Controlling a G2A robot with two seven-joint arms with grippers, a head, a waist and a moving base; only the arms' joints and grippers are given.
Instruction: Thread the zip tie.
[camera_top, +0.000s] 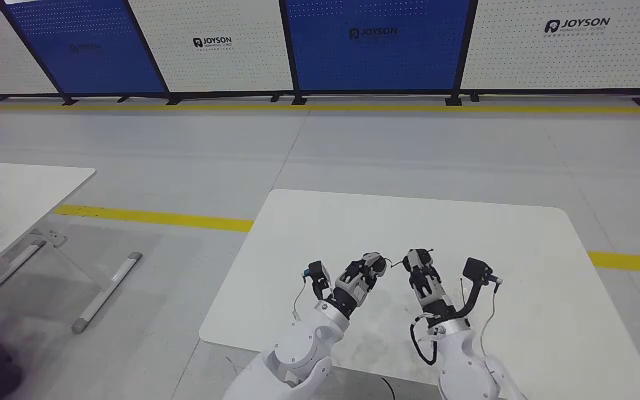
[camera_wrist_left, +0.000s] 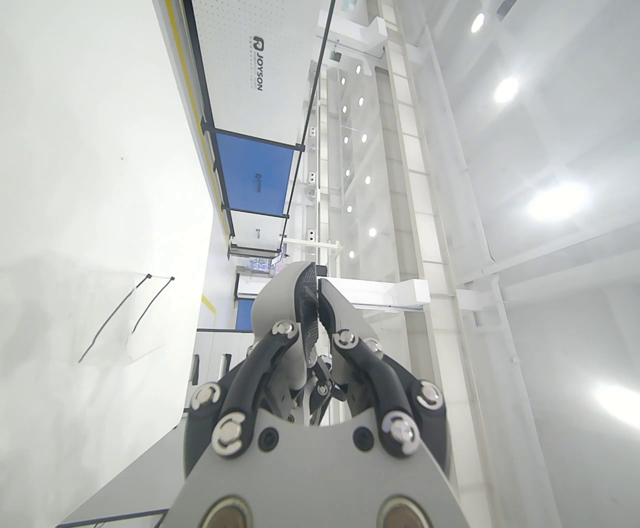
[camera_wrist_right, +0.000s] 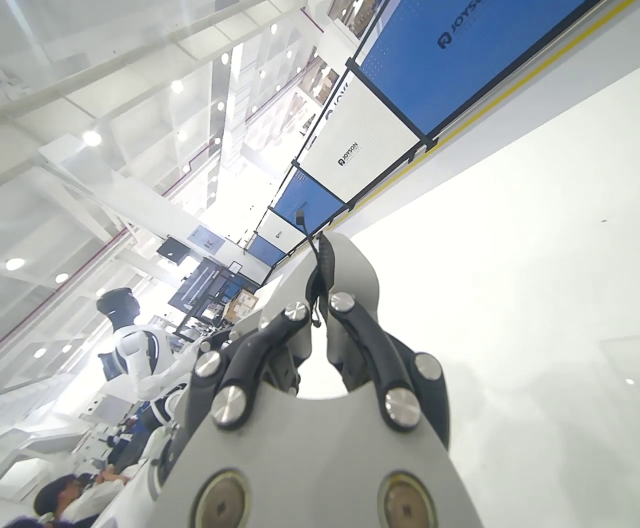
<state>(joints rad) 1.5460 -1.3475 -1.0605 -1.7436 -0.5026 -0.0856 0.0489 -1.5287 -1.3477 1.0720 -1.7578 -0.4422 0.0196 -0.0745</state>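
A black zip tie (camera_wrist_right: 311, 240) sticks out from between my right gripper's (camera_wrist_right: 320, 260) shut fingers, its square head (camera_wrist_right: 300, 217) at the free end. In the top view the right gripper (camera_top: 416, 262) and the left gripper (camera_top: 372, 264) hover close together over the near part of the white table (camera_top: 500, 230), with a thin dark strap (camera_top: 394, 261) running between them. The left gripper (camera_wrist_left: 318, 290) is shut too, with a small black piece pinched between its ribbed pads (camera_wrist_left: 307, 300).
Two spare black zip ties (camera_wrist_left: 112, 317) (camera_wrist_left: 152, 302) lie side by side on the table surface (camera_wrist_left: 75, 150) beside the right arm. A second white table (camera_top: 30, 190) stands off to the left. Blue and white partition panels (camera_top: 380, 45) line the back.
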